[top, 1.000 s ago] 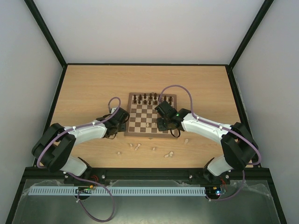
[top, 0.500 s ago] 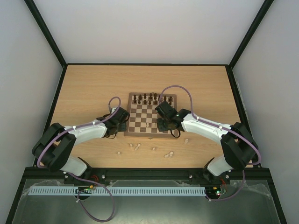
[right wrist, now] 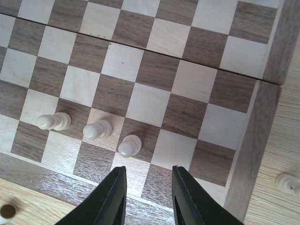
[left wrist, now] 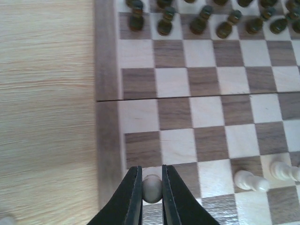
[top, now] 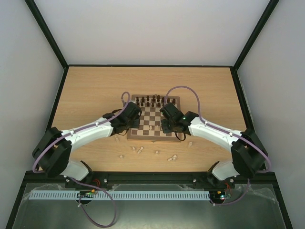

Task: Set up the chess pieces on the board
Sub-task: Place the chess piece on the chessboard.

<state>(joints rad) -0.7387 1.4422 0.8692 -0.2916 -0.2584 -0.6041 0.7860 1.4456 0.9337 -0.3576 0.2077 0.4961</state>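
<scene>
The board (top: 146, 137) lies mid-table, with dark brown pieces (top: 155, 100) in its far rows. My left gripper (top: 135, 117) is over the board's near-left corner. In the left wrist view it (left wrist: 152, 188) is shut on a cream chess piece (left wrist: 152, 187) above a near-row square by the border (left wrist: 105, 93). My right gripper (top: 167, 126) is open and empty over the near-right squares, shown in its wrist view (right wrist: 149, 180). Three cream pieces (right wrist: 97, 130) stand in a row just left of it. Two of them also show in the left wrist view (left wrist: 251, 181).
Several loose cream pieces (top: 139, 150) lie on the table in front of the board, more of them to the right (top: 172, 157) and one by the board's right corner (top: 189, 143), which the right wrist view shows too (right wrist: 287, 182). Black frame posts and walls surround the table.
My left arm has swung right from beside the board's left edge to over its near-left corner, carrying the cream piece. My right gripper has shifted slightly.
</scene>
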